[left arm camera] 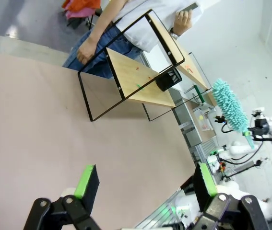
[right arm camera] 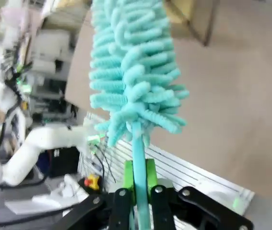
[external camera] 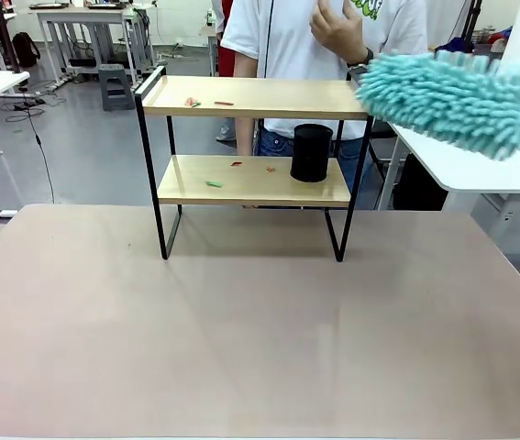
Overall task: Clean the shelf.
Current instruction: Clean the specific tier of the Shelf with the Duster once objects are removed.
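While my right gripper (right arm camera: 139,177) is clamped shut on the thin handle of a teal duster (right arm camera: 133,62), its green pads pressing the handle from both sides, the fluffy head rises from them toward 12 o'clock in the right wrist view. Seen from the front, the shelf (external camera: 250,96) stands on the tan tabletop (external camera: 241,321) at its 12 o'clock edge, upright on its black legs, with a person in a white shirt right behind it. The duster head hangs in the air at 3 o'clock from the shelf's top board, its tip level with that end of the board; I cannot tell whether it touches. Small red and green scraps (external camera: 193,102) lie on the top board toward its 9 o'clock end, and a few more are scattered on the lower board. A black cylindrical cup (external camera: 312,152) stands upright on the lower board toward its 3 o'clock end. The person's hand (external camera: 337,27) is raised above the top board. My left gripper (left arm camera: 147,179) hovers above bare tabletop with its jaws spread wide and nothing between them; from there the shelf sits toward 12 o'clock and the duster toward 3 o'clock.
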Controlling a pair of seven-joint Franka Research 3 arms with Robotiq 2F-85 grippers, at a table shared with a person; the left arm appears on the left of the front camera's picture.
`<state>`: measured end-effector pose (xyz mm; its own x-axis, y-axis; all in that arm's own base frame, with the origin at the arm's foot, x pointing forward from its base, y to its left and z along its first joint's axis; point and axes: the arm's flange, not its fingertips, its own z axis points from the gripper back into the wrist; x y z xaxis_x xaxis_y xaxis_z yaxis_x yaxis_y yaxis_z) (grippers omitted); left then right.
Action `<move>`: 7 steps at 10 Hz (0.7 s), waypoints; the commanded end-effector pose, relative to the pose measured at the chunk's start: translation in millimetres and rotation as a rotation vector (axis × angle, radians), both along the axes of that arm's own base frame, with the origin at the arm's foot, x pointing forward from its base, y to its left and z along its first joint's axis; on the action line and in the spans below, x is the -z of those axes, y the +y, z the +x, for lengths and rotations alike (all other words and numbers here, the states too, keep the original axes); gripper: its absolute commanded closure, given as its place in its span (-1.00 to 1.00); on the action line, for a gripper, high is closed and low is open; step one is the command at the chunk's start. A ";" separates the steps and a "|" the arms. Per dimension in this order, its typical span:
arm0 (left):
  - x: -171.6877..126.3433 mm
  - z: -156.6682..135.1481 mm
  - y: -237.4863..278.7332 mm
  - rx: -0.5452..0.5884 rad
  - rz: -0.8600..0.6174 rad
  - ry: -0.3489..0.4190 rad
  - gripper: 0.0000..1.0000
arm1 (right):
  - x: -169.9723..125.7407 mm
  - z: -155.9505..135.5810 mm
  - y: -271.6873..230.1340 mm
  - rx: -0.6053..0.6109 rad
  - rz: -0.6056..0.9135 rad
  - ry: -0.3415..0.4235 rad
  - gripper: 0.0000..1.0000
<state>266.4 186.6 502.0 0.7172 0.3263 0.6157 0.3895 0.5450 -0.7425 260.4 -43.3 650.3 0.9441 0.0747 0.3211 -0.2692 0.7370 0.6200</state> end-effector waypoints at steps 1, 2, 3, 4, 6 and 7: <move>-1.0 1.5 -1.9 0.002 -0.008 -0.031 -1.00 | 4.6 -15.2 8.7 0.171 -0.003 -0.029 0.75; -1.0 1.5 -1.9 0.002 -0.008 -0.031 -1.00 | 0.0 0.0 0.0 0.000 0.000 0.000 0.75; -1.0 1.5 -1.9 0.002 -0.008 -0.031 -1.00 | 0.0 0.0 0.0 0.000 0.000 0.000 0.75; -1.0 1.5 -1.9 0.002 -0.008 -0.031 -1.00 | 6.9 -16.7 -6.3 0.090 0.005 -0.006 0.75; -1.0 1.5 -1.9 0.002 -0.008 -0.031 -1.00 | -19.6 6.0 17.9 0.070 -0.069 -0.117 0.75; -1.0 1.5 -1.9 0.002 -0.008 -0.031 -1.00 | -46.0 21.9 41.2 0.033 -0.134 -0.200 0.75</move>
<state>266.5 186.7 501.6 0.7177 0.3266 0.6150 0.3889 0.5446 -0.7431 261.4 -20.3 672.0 0.9080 0.0506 0.4159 -0.2911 0.7902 0.5393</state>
